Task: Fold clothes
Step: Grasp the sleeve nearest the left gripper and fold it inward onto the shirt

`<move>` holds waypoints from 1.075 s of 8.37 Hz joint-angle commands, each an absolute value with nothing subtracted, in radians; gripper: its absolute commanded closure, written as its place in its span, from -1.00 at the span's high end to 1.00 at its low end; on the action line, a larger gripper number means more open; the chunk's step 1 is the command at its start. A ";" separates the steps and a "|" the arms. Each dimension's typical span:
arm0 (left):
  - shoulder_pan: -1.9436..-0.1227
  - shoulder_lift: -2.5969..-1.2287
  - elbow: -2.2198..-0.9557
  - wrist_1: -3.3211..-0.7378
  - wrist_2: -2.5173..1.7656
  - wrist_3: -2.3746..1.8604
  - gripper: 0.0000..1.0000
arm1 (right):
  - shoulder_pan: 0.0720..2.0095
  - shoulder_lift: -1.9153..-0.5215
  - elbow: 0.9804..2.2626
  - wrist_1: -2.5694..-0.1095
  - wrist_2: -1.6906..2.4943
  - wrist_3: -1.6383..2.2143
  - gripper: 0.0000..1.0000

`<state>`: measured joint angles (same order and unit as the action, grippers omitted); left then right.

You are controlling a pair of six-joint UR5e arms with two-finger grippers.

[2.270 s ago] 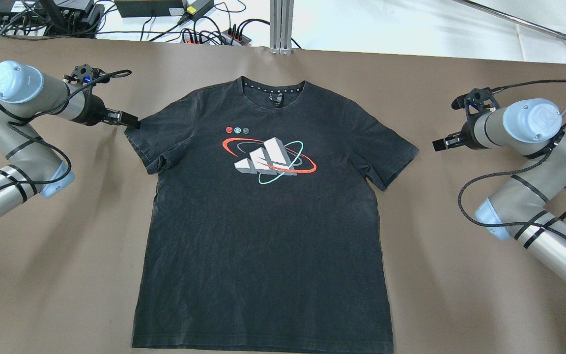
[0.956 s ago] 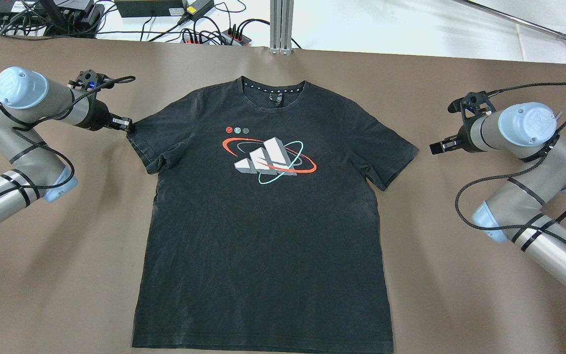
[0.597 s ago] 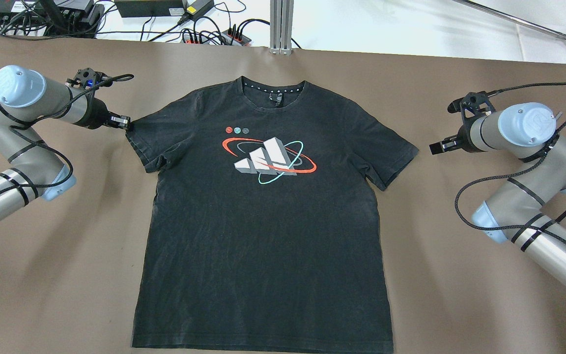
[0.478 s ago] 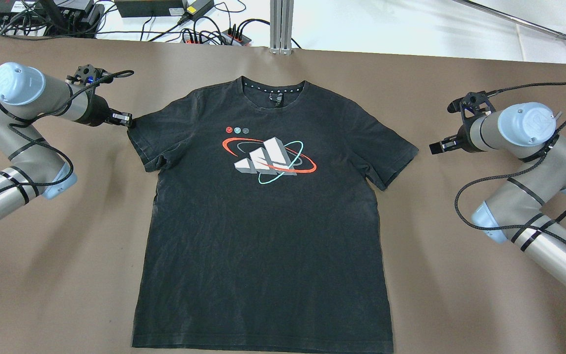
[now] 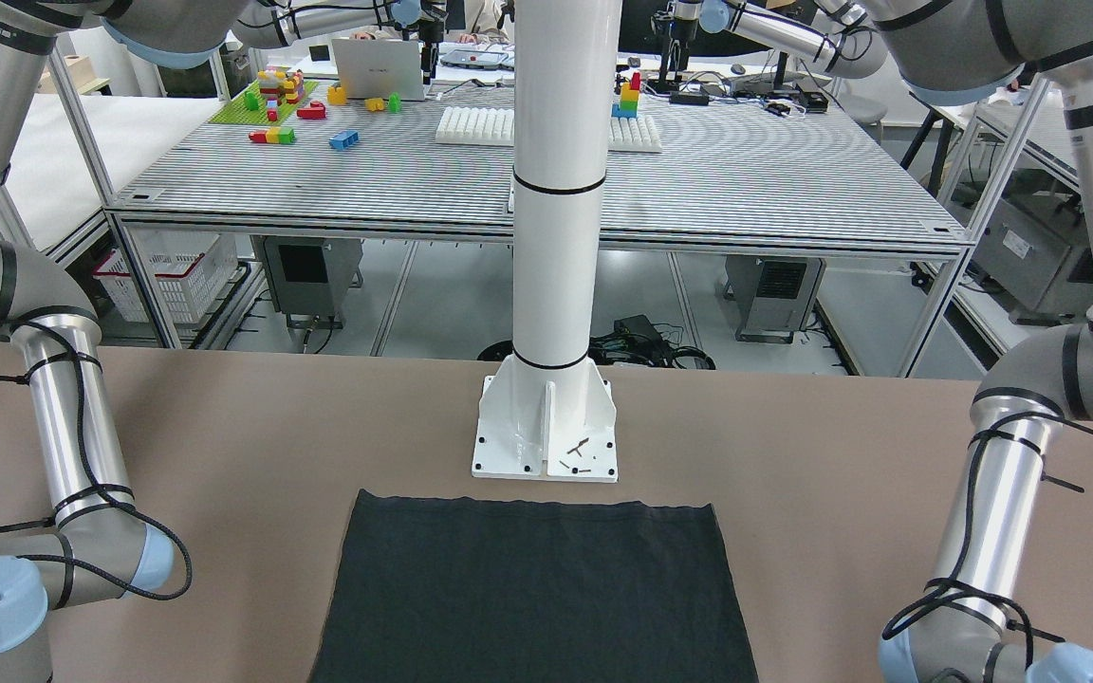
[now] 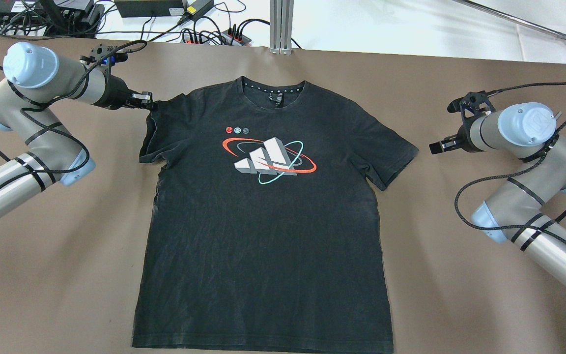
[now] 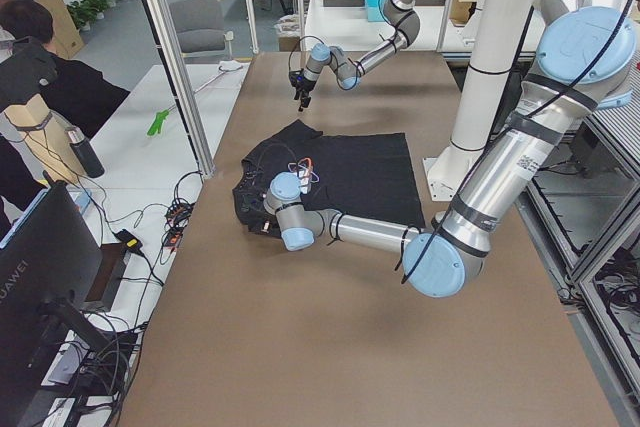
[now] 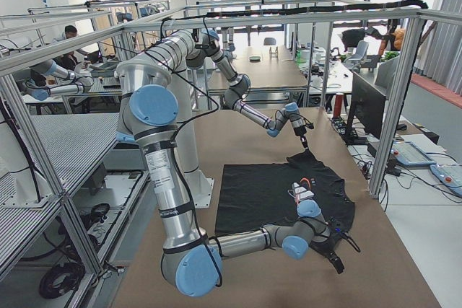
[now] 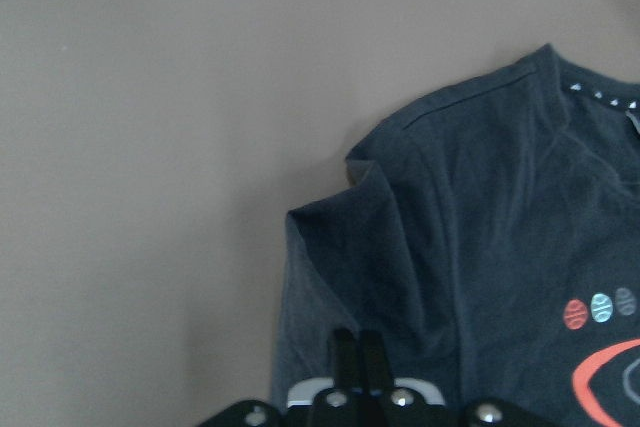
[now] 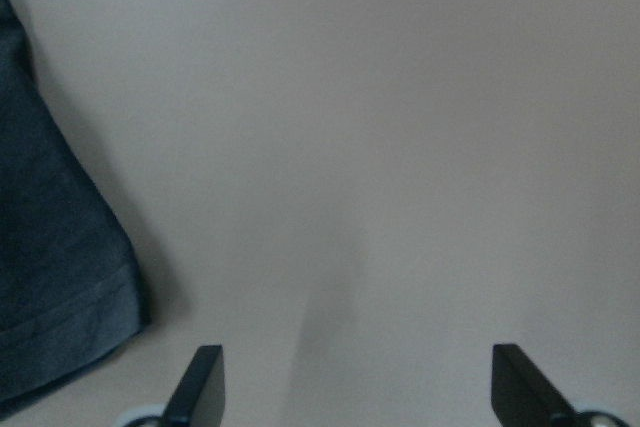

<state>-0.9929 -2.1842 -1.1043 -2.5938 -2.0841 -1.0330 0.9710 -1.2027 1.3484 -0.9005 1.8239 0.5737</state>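
The brown table [image 6: 57, 275] has bare room either side of the black T-shirt [image 6: 263, 236], which lies flat, print up, long axis running from hem near the robot to collar toward the far edge. The left gripper [image 6: 149, 102] pinches one sleeve tight, folded inward. The right gripper [image 6: 434, 146] gapes wide just beside the other sleeve, apart.

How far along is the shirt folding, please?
Barely begun. Done: the T-shirt lies flat, print up. In hand: the left gripper is shut on one sleeve, bunching it inward. Left: the other sleeve, beside the open right gripper, and the body folds.
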 commanded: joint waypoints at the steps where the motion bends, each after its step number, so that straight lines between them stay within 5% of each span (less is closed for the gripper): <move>1: -0.983 -2.303 -1.106 -2.489 -2.083 -1.118 -1.00 | 0.971 -1.203 1.348 -0.900 1.824 0.574 0.88; 9: -0.758 -2.411 -1.079 -2.445 -1.808 -1.210 -1.00 | 0.971 -1.203 1.347 -0.902 1.822 0.574 0.88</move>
